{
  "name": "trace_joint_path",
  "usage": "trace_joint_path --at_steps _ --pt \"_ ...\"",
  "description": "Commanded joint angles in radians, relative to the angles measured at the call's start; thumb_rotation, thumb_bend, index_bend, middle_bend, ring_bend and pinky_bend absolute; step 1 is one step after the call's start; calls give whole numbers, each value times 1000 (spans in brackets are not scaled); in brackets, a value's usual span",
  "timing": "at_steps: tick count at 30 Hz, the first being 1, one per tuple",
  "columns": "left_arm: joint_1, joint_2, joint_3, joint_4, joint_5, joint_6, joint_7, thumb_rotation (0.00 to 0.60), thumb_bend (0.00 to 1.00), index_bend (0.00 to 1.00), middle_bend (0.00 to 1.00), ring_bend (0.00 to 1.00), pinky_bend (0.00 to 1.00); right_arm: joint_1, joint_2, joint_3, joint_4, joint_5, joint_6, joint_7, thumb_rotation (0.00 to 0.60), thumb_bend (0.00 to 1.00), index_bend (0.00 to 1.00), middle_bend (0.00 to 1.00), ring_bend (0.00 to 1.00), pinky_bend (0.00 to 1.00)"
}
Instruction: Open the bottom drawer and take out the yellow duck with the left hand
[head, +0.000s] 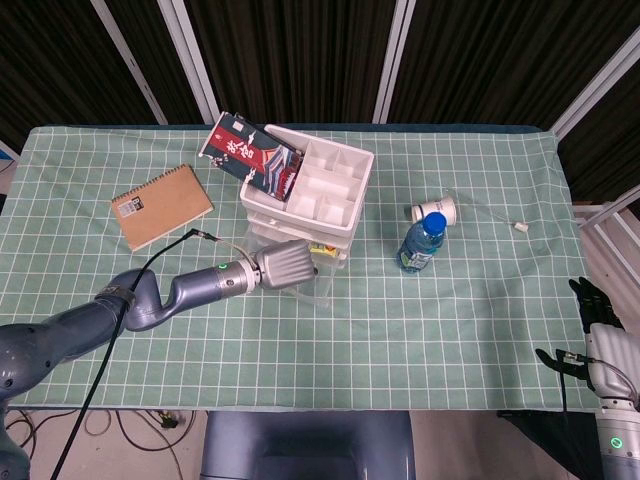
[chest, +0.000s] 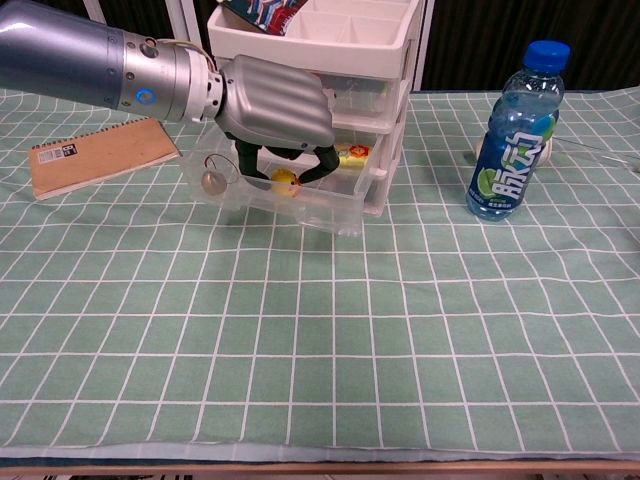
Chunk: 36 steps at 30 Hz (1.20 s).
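Down at the front of the white plastic drawer unit (chest: 372, 60), the clear bottom drawer (chest: 300, 200) stands pulled out toward the camera, and the left hand (chest: 278, 105) is right over it, silver back up, dark fingers (chest: 322, 162) curled down inside the tray. Between those fingertips sits the small yellow duck (chest: 284, 180), resting on the drawer floor toward the front left of the tray. The fingers look closed in around it, close on either side, but whether they actually grip it cannot be told from either view. The duck is too small and too screened by the fingers to say which way it faces or how its long axis runs; only a rounded yellow body with an orange spot shows. Deeper in the same drawer lies a yellow and red packet (chest: 352, 155).

Over on the far right edge of the head view, the right hand (head: 596, 322) hangs off the green checked tablecloth (chest: 320, 330), fingers apart and holding nothing.

Left of the unit lies a brown spiral notebook (chest: 100, 152); to the right stands a blue-capped drink bottle (chest: 514, 135).
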Motion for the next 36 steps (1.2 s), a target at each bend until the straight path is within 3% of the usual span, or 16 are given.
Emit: trace_joint_path --at_steps 1,13,21,26,30,36 --pt "7 6 -12 -4 -15 16 8 600 304 632 1000 1000 1000 0 0 0 0 0 0 1 600 70 0 0 0 229" --pt "21 88 -77 -95 -58 96 62 600 313 623 1000 1000 1000 0 2 -1 0 -3 0 1 600 69 0 0 0 229" --pt "130 237 -99 -325 -129 200 155 600 313 620 1000 1000 1000 -1 3 -2 0 -6 1 4 600 69 0 0 0 229" --pt "247 334 -64 -482 -196 252 243 600 312 620 1000 1000 1000 -2 3 -3 -2 -10 3 3 600 70 0 0 0 229" --pt "348 415 5 -577 -211 288 335 600 312 621 1000 1000 1000 -2 3 -5 -1 -12 3 0 600 70 0 0 0 229" --pt "451 456 75 -608 -226 307 397 600 311 617 1000 1000 1000 -2 1 -6 -2 -14 4 -4 600 70 0 0 0 229"
